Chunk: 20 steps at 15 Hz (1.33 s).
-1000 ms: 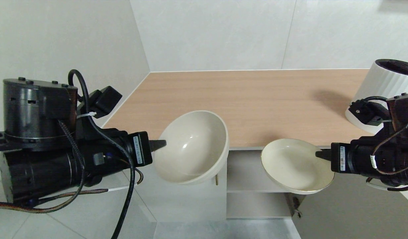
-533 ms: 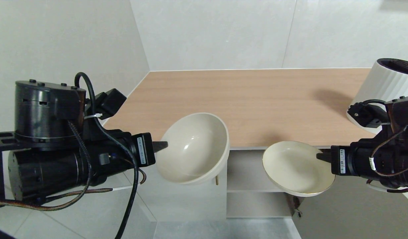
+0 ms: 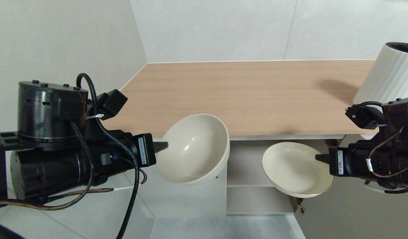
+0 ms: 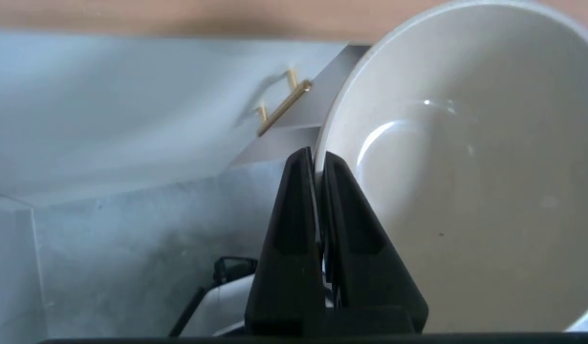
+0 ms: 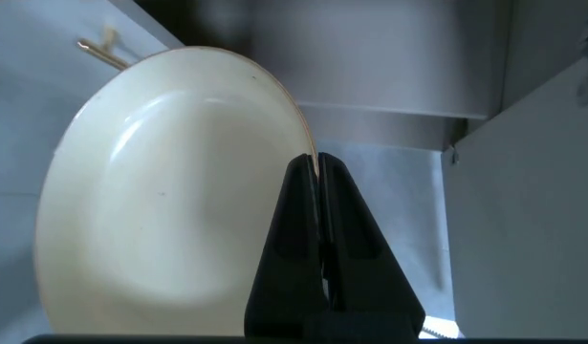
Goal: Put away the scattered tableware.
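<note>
Rim-gripped: left pincer (image 3: 164,145) holds the deep cream bowl (image 3: 194,151), right pincer (image 3: 318,157) the shallow cream plate (image 3: 294,168), both facing the open white cabinet (image 3: 253,199) for shelving.

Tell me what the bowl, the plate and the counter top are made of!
Bowl: probably glazed ceramic, maybe melamine; cream, glossy, bright glint inside.
Plate: likely the same; smooth, with a thin gold rim line.
Counter top: looks like matte wood or wood-look laminate, showing grain.
</note>
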Tool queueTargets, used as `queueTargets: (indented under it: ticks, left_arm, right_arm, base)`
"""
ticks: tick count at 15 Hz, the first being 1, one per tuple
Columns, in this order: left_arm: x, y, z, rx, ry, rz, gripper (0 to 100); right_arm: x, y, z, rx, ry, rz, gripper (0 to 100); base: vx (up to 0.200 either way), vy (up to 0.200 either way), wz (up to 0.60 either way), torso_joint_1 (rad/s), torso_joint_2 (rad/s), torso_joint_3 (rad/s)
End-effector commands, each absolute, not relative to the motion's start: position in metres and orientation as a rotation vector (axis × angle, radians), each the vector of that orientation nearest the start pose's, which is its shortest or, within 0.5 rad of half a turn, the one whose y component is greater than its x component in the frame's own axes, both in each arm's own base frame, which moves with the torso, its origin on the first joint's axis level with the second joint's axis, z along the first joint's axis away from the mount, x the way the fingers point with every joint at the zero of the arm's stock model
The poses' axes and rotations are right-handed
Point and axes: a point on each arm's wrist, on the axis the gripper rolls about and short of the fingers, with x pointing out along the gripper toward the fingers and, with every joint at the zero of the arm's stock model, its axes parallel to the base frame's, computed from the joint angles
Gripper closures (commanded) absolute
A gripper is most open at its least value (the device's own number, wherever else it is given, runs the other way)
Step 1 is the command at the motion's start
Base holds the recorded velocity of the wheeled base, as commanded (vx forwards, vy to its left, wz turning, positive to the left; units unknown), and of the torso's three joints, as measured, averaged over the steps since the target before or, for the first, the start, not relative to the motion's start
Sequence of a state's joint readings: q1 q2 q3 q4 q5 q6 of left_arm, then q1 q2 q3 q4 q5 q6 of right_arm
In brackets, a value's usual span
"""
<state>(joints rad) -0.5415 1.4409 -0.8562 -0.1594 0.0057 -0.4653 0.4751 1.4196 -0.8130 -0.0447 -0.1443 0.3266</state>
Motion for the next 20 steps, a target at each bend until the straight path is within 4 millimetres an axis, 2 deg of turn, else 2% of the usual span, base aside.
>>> queueTargets:
  ticks: [1, 15, 20]
  left_arm:
    - [0.2087, -0.1253, 0.2199, -0.329, 0.534, -0.417, 100]
    - [0.2102, -0.1267, 0.2177, -0.327, 0.543, -0.416, 100]
    - [0.2108, -0.1271, 0.2169, -0.326, 0.546, -0.415, 100]
  right_arm:
    - [0.2056, 0.1023, 0.2025, 0.141, 0.591, 0.229, 100]
    - [0.2085, 0.1037, 0.1982, 0.135, 0.608, 0.226, 100]
    - [0.2112, 0.1051, 0.1946, 0.120, 0.621, 0.224, 100]
  base:
    - [0.000, 0.000, 0.00, -0.222, 0.48, 0.271]
    - [0.000, 0.000, 0.00, -0.201, 0.47, 0.264]
    - [0.000, 0.000, 0.00, -0.039, 0.11, 0.057]
